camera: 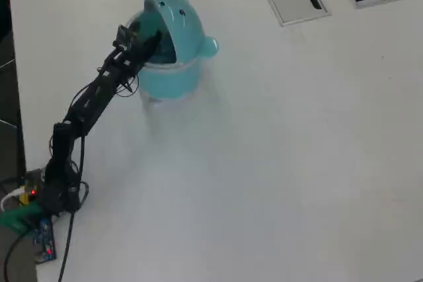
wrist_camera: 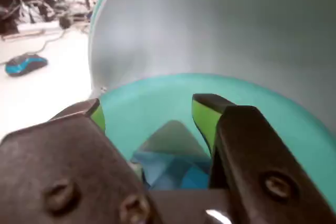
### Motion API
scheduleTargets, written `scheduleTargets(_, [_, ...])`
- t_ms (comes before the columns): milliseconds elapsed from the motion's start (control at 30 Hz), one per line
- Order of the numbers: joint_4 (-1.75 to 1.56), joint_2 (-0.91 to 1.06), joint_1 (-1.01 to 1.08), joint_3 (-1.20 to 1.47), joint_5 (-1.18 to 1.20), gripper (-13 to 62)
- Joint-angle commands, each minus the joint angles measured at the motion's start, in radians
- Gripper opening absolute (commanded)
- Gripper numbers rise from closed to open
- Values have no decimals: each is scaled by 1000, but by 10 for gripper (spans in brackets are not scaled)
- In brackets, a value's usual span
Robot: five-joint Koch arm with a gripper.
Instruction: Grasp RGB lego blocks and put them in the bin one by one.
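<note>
One wrist-only detail: tool (wrist_camera: 149, 116) parted | over bin (wrist_camera: 294, 124) interior

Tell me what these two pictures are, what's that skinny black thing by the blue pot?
That skinny black thing is a small robot arm on a white table. One picture looks down from above. The other comes from a camera riding on the arm, so you see its end effector up close, like two fingers with green tips. They are spread apart with nothing between them. The blue pot is a bin with its lid flipped up, and the end effector is at its mouth. Something blue lies inside, too blurry to name.
</note>
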Motion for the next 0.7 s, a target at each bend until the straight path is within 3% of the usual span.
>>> scheduleTargets(0, [-64,147,0,28,-6,310])
scheduleTargets(500, [-176,618,-11,518,8,311])
scheduleTargets(667, [-176,770,-6,627,117,311])
